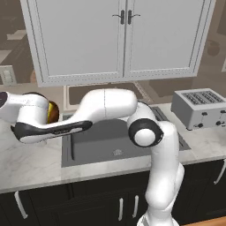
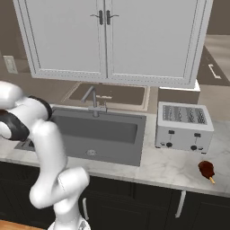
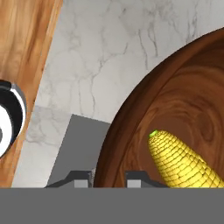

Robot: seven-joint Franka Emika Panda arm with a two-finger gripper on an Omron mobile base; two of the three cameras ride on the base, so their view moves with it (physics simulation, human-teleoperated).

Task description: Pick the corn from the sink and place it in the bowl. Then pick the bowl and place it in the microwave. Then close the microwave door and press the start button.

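Lying inside the bowl [image 3: 175,109], the corn [image 3: 181,159] sits just right of and ahead of the gripper [image 3: 109,177], whose tips straddle the bowl's near rim; whether they pinch it I cannot tell, with the marble counter [image 3: 105,57] beyond

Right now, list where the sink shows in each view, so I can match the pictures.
Left base view: the sink lies in the middle, set in the marble counter.
Right base view: the sink is left of centre, faucet behind it.
Hand view: the grey wedge at lower left looks like its corner.
Shared landmark: the marble counter around it.
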